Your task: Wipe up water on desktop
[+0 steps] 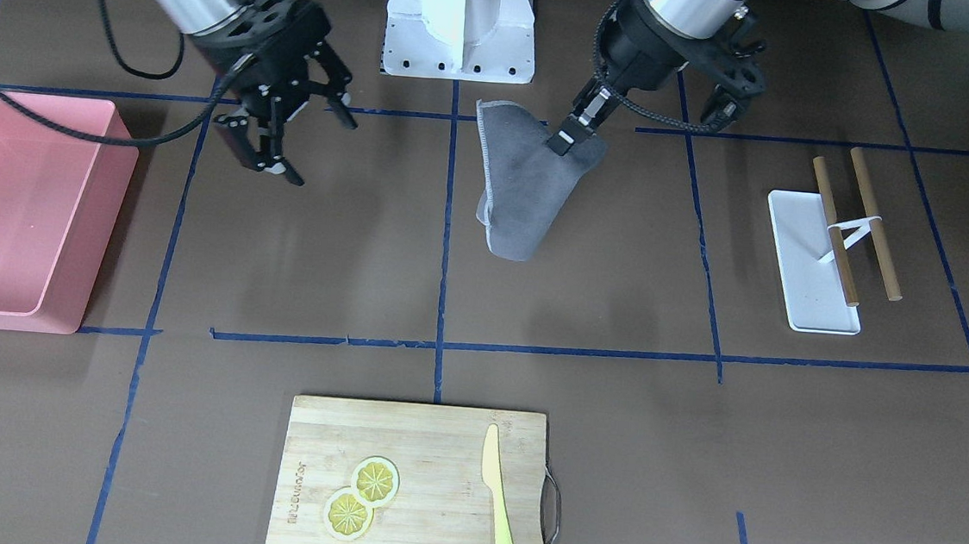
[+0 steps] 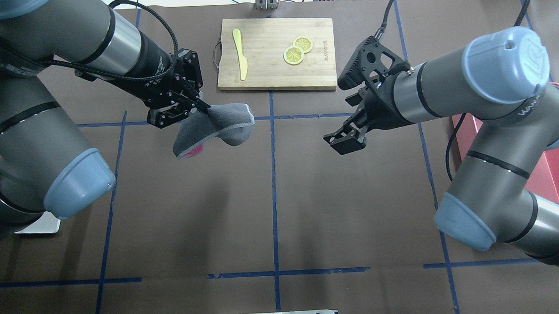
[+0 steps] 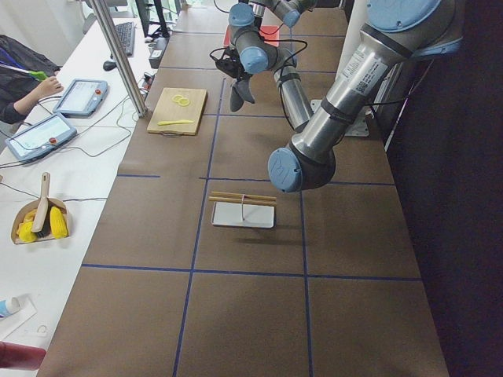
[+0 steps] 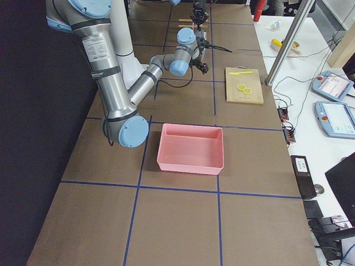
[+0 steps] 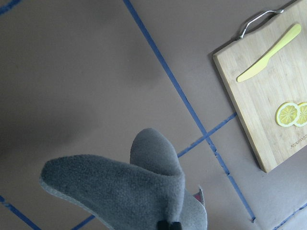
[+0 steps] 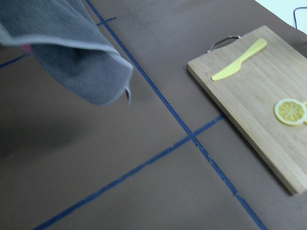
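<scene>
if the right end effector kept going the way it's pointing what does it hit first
Right end effector: most likely the desktop, near a blue tape crossing; its wrist view shows only tabletop ahead. The gray cloth and the cutting board are off to either side, though depth is unclear.

Desktop (image 1: 322,251) (taped) bears 3 things: cutting board (image 1: 436,441), pink bin (image 1: 33,185), white tray (image 1: 804,271).
</scene>
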